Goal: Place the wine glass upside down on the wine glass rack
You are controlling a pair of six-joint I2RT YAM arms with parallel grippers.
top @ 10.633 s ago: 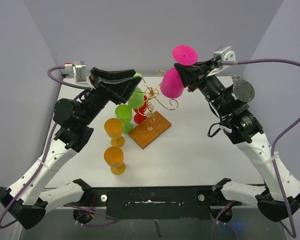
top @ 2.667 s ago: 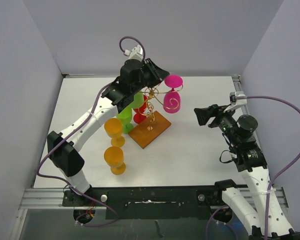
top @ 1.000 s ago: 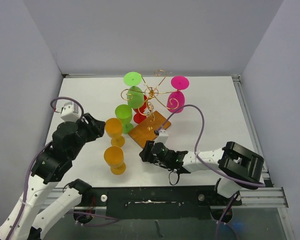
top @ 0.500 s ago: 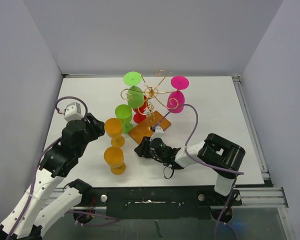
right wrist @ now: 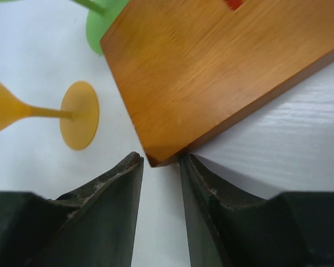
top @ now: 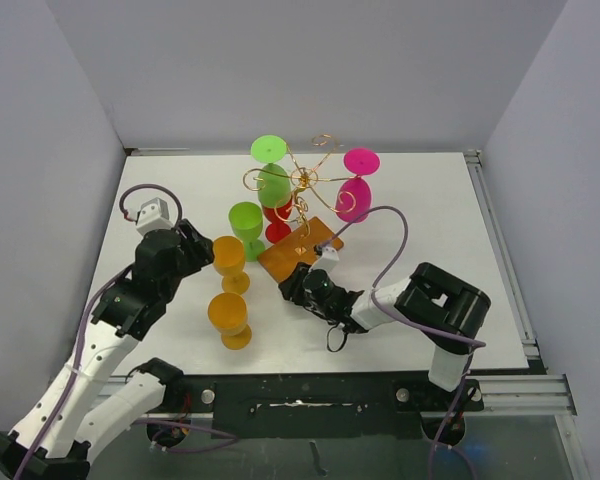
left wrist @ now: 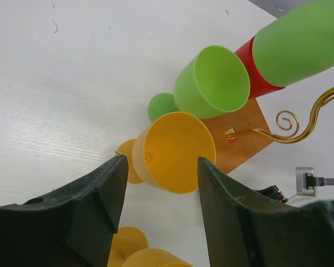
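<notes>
The wine glass rack (top: 302,182) is gold wire on a wooden base (top: 305,245). A green glass (top: 271,180) and a pink glass (top: 354,195) hang upside down on it. An orange wine glass (top: 227,255) stands upright left of the base. My left gripper (top: 202,248) hovers beside it, open. In the left wrist view its bowl (left wrist: 175,150) shows between the spread fingers (left wrist: 100,206), untouched. My right gripper (top: 288,285) lies low on the table. Its jaws (right wrist: 160,158) are pinched on the near corner of the base (right wrist: 211,72), the right finger against the edge.
A second orange glass (top: 228,312) stands nearer the arms. A green glass (top: 245,218) and a red glass (top: 278,232) stand upright by the rack's left side. The right arm's cable (top: 385,250) loops over the table near the base.
The right jaws have narrowed onto the base's corner, and the rack has shifted slightly away. My left gripper has moved closer to the upper orange glass.
</notes>
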